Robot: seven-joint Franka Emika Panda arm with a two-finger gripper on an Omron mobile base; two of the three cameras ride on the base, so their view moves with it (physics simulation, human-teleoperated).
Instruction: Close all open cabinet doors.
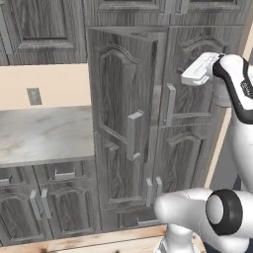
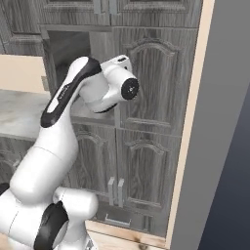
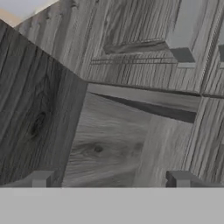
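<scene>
Right now I have one tall cabinet door [image 1: 121, 118] standing ajar: in the left base view it swings out toward me from the upper left bay of the tall dark grey unit, with its long vertical bar handle [image 1: 133, 136] on the free edge. From the right base view, the dark opening [image 2: 66, 49] behind that door shows above and left of my arm. The neighbouring tall door [image 1: 197, 79] to the right sits flush, its own bar handle [image 1: 169, 105] just beside the gap. Below them, the two lower doors [image 1: 180, 163] look shut, handles side by side.

My end effector [image 1: 197, 74] is raised in front of the upper right door, near its arched panel. I cannot tell from either base view whether its fingers are apart or together. In the hand view I see wood grain up close, a panel edge cutting diagonally across, and a grey handle end [image 3: 181, 39] near the top right.

To the left sits a pale marbled worktop [image 1: 44, 133], with small drawer fronts [image 1: 64, 173] and short doors [image 1: 59, 207] beneath it, all shut.
</scene>
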